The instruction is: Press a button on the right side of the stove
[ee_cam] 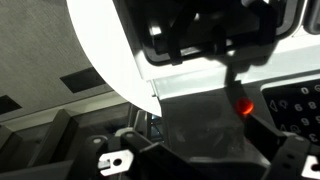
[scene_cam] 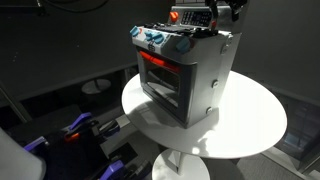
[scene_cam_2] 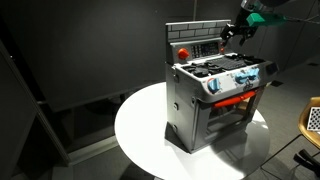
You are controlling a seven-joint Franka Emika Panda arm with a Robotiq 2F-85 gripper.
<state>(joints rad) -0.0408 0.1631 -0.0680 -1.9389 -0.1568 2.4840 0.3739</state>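
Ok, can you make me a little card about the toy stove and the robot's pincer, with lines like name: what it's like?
stove: small, silver-grey, standing upright on the table
table: round and white
oven window: dark
knobs: blue, along the top front edge
back panel: grey, with a red button
pincer: up by a red button at one end of the back panel, above the stove top
pincer open or shut: open
pincer touching a button: too close to tell
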